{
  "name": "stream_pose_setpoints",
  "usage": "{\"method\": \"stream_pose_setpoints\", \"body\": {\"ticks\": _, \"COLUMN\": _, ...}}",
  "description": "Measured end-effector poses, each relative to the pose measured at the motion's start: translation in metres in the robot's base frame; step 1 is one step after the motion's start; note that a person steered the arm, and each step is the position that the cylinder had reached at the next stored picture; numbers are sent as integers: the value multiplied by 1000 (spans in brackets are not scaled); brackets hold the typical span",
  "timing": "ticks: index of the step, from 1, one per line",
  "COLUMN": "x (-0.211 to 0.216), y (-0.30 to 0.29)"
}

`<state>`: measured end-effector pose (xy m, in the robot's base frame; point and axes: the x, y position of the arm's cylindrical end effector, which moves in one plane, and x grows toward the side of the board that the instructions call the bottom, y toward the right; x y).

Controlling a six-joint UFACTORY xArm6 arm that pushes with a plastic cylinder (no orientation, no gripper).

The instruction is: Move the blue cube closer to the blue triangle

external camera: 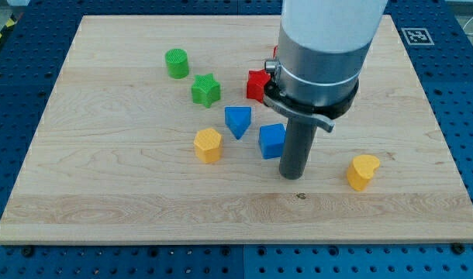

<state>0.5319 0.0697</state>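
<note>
The blue cube (pixel 271 140) sits near the middle of the wooden board (pixel 105 194). The blue triangle (pixel 237 121) lies just to its upper left, a small gap between them. My tip (pixel 292 173) rests on the board right beside the cube, at its lower right, touching or almost touching it. The rod and the arm's wide grey body rise above the cube's right side and hide the board behind them.
A yellow hexagon block (pixel 208 145) lies left of the blue triangle. A green star (pixel 206 90) and a green cylinder (pixel 176 63) are at the upper left. A red block (pixel 257 84) is partly hidden by the arm. A yellow heart block (pixel 363 171) lies at the right.
</note>
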Motion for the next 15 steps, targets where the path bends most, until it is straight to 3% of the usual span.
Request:
{"method": "stream_pose_setpoints", "body": {"ticks": 6, "x": 23, "y": -10}}
{"method": "stream_pose_setpoints", "body": {"ticks": 15, "x": 31, "y": -95}}
